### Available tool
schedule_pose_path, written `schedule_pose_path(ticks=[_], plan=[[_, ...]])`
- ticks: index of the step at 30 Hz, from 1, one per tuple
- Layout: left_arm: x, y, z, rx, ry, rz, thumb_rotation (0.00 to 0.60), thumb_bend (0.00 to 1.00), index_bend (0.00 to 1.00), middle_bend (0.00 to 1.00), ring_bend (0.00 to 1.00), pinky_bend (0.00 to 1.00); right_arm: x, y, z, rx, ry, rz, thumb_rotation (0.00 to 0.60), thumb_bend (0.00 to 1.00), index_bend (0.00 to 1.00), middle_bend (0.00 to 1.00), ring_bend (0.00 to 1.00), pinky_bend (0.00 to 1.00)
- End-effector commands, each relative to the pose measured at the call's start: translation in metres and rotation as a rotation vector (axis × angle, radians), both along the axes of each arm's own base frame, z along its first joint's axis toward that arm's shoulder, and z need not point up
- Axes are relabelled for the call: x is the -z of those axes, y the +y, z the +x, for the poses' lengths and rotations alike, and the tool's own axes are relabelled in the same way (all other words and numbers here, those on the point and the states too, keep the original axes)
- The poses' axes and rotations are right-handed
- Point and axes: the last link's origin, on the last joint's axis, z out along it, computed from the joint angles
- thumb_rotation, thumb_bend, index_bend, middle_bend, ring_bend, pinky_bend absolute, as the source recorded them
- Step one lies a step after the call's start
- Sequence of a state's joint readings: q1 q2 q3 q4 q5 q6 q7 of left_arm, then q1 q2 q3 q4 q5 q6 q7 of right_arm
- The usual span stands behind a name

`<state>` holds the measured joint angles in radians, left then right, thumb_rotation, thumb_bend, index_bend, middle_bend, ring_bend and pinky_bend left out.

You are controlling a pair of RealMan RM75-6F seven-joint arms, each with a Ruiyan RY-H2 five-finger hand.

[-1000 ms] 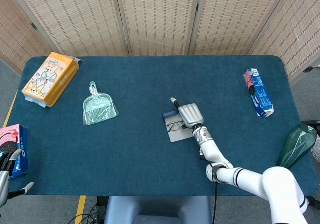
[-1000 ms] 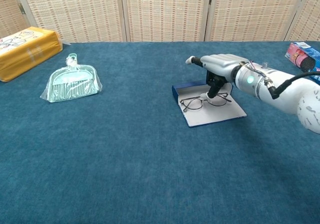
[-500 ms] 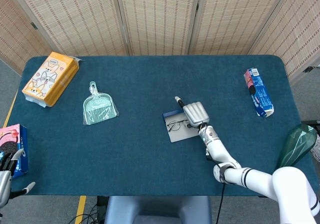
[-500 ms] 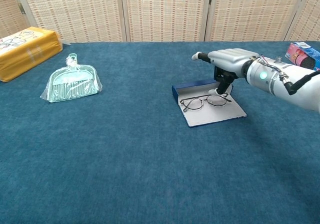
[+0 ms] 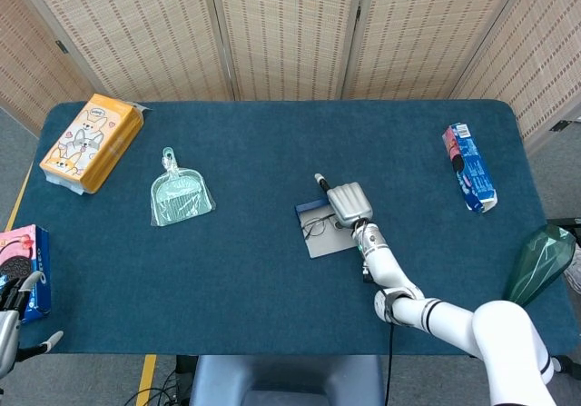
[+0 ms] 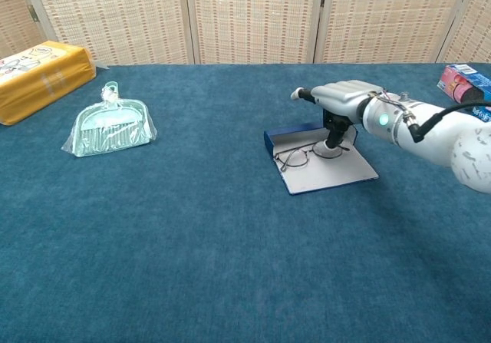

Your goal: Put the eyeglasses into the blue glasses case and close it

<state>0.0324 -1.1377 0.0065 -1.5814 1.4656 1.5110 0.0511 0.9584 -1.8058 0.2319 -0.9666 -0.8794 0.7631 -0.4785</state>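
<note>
The blue glasses case [image 6: 330,176] [image 5: 329,241] lies open and flat near the middle of the table, its pale lining facing up. The thin-framed eyeglasses [image 6: 301,156] [image 5: 315,225] rest on that lining, toward its far left side. My right hand [image 6: 344,97] [image 5: 348,203] is low over the case. Its dark fingers [image 6: 334,136] point down and touch the right lens of the glasses, and the thumb sticks out to the left. It grips nothing. My left hand [image 5: 11,331] shows only in the head view at the bottom left corner, fingers apart, holding nothing.
A bagged green dustpan [image 5: 181,195] [image 6: 112,127] and an orange box [image 5: 92,140] [image 6: 40,77] lie at the far left. A pink and blue cookie box [image 5: 24,270] sits by my left hand. A blue snack pack [image 5: 469,166] lies at the right; a green vase [image 5: 539,262] lies at the right edge.
My right hand has come back left and lower over the case. Under its fingers the eyeglasses have slid a little toward the case's far left side. The left hand has stayed put.
</note>
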Motion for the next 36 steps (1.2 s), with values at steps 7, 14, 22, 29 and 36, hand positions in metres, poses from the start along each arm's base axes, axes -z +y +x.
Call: schedule_pose_path(ticks=[7,14,22,29,36], plan=[[-0.002,-0.001,-0.004,-0.012,0.007,0.006,0.600,0.16,0.09,0.15,0.11,0.28,0.014,-0.017,0.020,0.015,0.015,-0.032,0.600,0.30,0.00,0.98,1.00,0.85],[-0.005,-0.004,-0.008,-0.027,0.006,0.015,0.600,0.16,0.09,0.15,0.11,0.28,0.013,-0.013,0.024,-0.005,0.012,-0.023,0.600,0.31,0.00,0.98,1.00,0.85],[-0.003,-0.003,-0.009,-0.020,0.001,0.010,0.600,0.16,0.09,0.15,0.11,0.28,-0.011,0.008,0.028,-0.085,0.014,0.006,0.600,0.31,0.00,0.98,1.00,0.85],[-0.004,-0.005,-0.008,-0.016,-0.003,0.014,0.600,0.16,0.09,0.15,0.11,0.28,-0.017,0.017,0.031,-0.100,0.052,0.017,0.600,0.32,0.00,0.98,1.00,0.85],[-0.003,-0.006,-0.009,-0.017,-0.007,0.012,0.600,0.16,0.09,0.15,0.11,0.28,-0.001,0.035,0.050,-0.149,-0.001,0.072,0.600,0.31,0.00,0.98,1.00,0.85]])
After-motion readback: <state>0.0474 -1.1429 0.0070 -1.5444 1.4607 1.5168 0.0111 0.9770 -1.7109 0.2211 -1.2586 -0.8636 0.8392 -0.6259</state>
